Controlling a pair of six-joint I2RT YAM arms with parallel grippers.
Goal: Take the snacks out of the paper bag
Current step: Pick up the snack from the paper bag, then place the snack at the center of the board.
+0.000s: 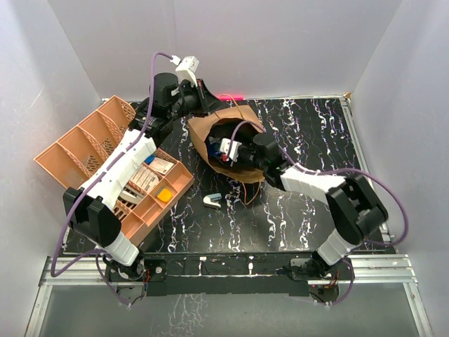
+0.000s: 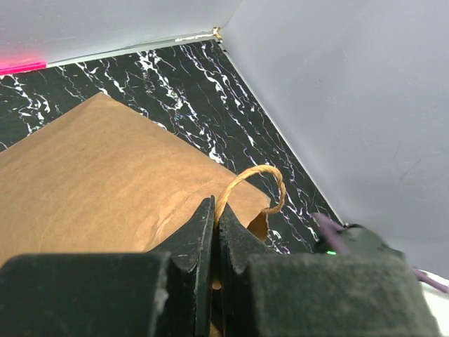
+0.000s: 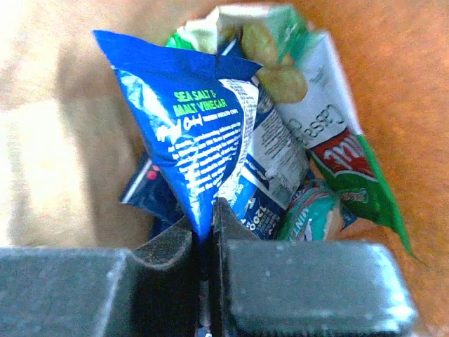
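- Right tool [image 3: 208, 226]: fingers pressed together on the lower corner of the blue crisp packet [image 3: 200, 133] (label "Sea Salt & Malt Vinegar"); the packet lies straight ahead of the tool, its long axis running away from the fingers, deeper into the paper bag [image 2: 91, 168].
- Green packet [image 3: 347, 158] with red logo and teal packet [image 3: 312, 214]: just beside the blue one, to its right; all inside the bag.
- Left tool [image 2: 215, 214]: closed on the bag's rim at the root of the twisted loop handle [image 2: 256, 179]; the bag lies on the desk [image 1: 316, 133] near its far edge.
- Judgement: the right arm is the nearer; withdrawal would run back along the packet's axis, out of the mouth.
- Hidden: from above the right arm covers the mouth; the packet count is unclear.
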